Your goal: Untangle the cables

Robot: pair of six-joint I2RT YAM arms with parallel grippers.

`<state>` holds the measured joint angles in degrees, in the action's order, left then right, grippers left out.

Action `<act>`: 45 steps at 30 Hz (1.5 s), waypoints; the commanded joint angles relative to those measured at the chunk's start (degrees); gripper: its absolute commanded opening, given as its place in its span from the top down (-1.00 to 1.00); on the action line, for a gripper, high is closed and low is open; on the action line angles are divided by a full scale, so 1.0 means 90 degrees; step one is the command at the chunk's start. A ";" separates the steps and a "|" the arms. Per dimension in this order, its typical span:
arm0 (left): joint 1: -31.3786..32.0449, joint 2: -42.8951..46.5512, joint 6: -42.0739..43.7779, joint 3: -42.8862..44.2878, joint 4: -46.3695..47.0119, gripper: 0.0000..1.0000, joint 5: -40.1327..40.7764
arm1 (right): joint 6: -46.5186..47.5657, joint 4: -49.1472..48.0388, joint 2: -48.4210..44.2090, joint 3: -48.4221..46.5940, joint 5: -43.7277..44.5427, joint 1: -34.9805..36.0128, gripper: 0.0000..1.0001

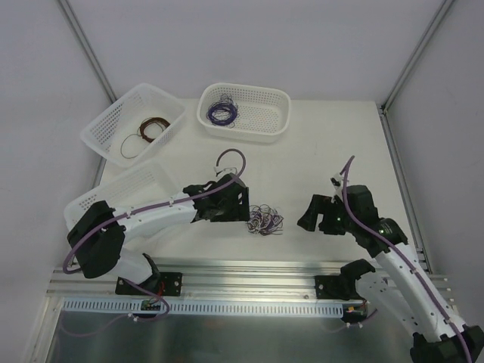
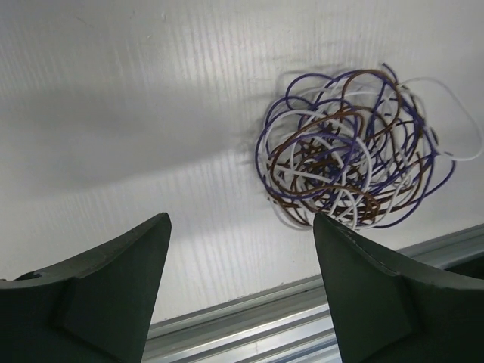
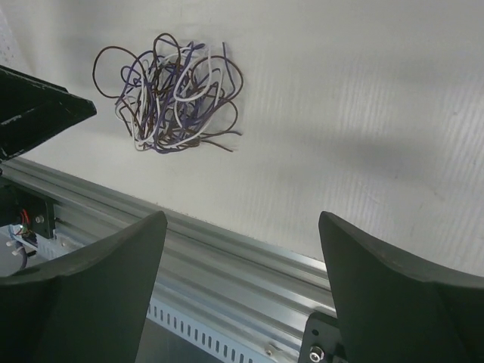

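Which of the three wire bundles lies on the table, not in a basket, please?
The tangled cables, mixing purple, brown and white. The brown coil sits in the far-left basket, the purple coil in the far-right basket.

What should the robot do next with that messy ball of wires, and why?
Probably ease the left end effector over the cables and pinch one outer loop. Its jaws stand open and empty, and the cables lie knotted together on the table right beside it, with nothing holding them.

a robot lab bench: white table (image 1: 318, 151), aluminium rail (image 1: 249, 276), plain white walls (image 1: 265, 38).
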<state>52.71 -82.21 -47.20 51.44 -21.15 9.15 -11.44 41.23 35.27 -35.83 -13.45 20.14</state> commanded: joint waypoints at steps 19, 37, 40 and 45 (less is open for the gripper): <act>-0.0573 -0.0660 -0.0527 0.0066 0.1334 0.14 -0.1105 | -0.1717 -0.2921 0.2487 -0.0071 0.2051 0.2537 -0.53; -0.0563 0.0539 -0.0205 -0.0140 0.1286 1.00 -0.0782 | -0.2000 -0.3449 0.4052 0.0046 0.2684 0.3045 0.63; -0.0612 0.0988 0.0029 -0.0013 0.0964 1.00 -0.0577 | -0.1874 -0.2962 0.3807 0.0036 0.3153 0.3036 0.95; -0.0866 0.1585 0.0429 0.0407 0.0213 1.00 -0.0392 | -0.1717 -0.2141 0.3241 0.0075 0.3653 0.2821 0.99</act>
<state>46.57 -71.26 -47.05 51.66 -14.06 2.28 -28.12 16.23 67.66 -35.11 13.85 46.83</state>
